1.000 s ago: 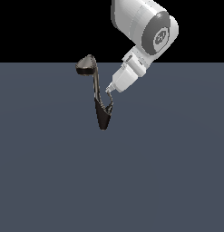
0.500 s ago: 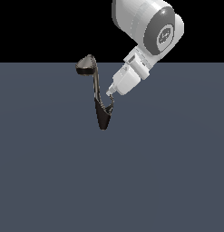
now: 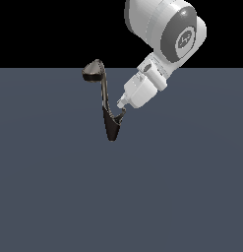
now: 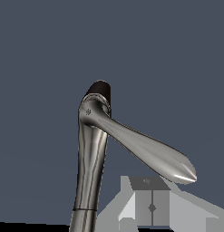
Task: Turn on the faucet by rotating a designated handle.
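The faucet stands in the exterior view on a tapered black base, with a slim stem and a rounded head at the top left. Its handle is a thin dark hook branching off the base toward the exterior view's right. My gripper is shut, its tip just above and touching or nearly touching the handle. In the wrist view the handle reaches out from the faucet and ends right beside my gripper, whose fingers are pressed together and hold nothing.
The faucet stands on a flat blue-grey floor that runs back to a black background. My white arm leans in from the upper right of the exterior view.
The arm's upper links have shifted toward the exterior view's right and the fingertips have dropped slightly toward the handle. The faucet body looks unchanged, but the handle has turned, its tip now lower.
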### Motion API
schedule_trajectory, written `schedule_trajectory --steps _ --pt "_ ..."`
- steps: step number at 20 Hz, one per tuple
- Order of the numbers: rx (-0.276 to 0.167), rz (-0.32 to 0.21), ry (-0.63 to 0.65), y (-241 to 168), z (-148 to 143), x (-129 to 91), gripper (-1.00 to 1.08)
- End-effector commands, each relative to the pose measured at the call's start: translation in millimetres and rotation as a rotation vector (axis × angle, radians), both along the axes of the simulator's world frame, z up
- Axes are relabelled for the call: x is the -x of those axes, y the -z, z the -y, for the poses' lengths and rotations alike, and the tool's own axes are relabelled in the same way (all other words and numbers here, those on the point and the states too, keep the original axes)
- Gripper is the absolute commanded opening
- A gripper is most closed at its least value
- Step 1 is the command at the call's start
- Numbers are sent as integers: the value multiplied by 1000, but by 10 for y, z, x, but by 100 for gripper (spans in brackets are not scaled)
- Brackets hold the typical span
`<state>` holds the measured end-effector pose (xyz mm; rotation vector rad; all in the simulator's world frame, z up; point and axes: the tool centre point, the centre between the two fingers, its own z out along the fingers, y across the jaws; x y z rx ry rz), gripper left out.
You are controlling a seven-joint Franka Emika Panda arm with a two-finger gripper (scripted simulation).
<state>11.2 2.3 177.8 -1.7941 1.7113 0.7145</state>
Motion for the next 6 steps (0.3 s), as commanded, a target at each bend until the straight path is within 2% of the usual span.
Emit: schedule_trajectory --steps 1,6 --pt "4 -21 15 209 192 113 -100" --pt "3 -30 16 408 377 233 -100"
